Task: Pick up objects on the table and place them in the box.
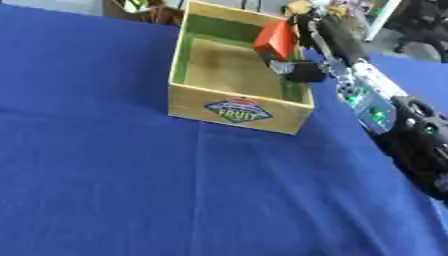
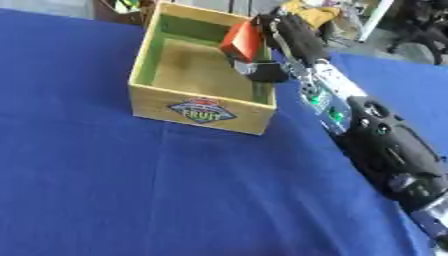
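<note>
Fingers of the right robot hand curl round a red block, holding it over the open wooden box. That box stands on the blue table.

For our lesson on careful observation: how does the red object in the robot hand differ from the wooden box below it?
The red object is plain red and small; the wooden box is yellowish wood with a green inside, a FRUIT label and far larger. The red object is held tilted in the air by the right robot hand; the box rests flat on the blue table. The box is open-topped; the red object looks closed. Both are boxy, with flat faces.
</note>
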